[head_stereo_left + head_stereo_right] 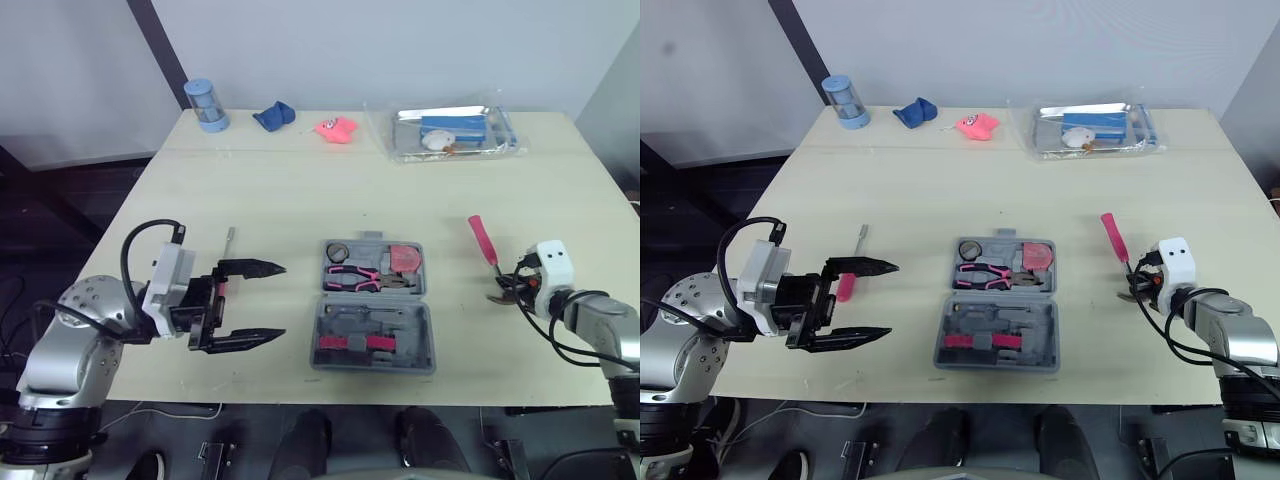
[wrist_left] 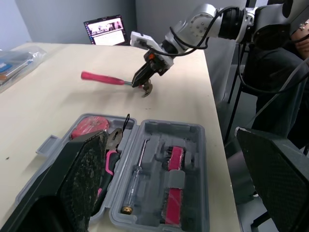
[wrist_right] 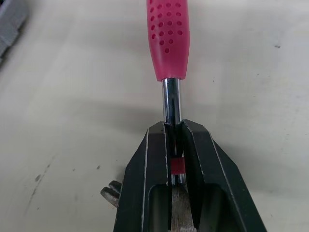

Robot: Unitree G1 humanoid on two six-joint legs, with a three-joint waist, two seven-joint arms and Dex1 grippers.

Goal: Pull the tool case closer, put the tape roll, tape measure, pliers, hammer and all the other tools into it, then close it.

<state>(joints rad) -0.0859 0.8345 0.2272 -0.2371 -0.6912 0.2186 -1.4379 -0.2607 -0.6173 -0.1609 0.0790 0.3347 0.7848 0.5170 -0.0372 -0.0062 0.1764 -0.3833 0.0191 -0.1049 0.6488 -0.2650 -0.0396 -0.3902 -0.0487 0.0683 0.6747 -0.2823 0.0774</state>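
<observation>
Open grey plastic tool case, partly filled, sits near the front edge of the beige tabletop; toward the right edge, the right end effector grips a pink-handled steel hammer, which should next be released onto the table, while the left end effector gapes empty.

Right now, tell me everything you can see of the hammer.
The hammer has a pink dimpled grip that looks rubbery, a shiny metal shaft with a red band, and a claw head. Its handle points away from the robot, right of the open tool case and apart from it. The right gripper is shut on the shaft by the head. Whether it touches the table is unclear.
</observation>
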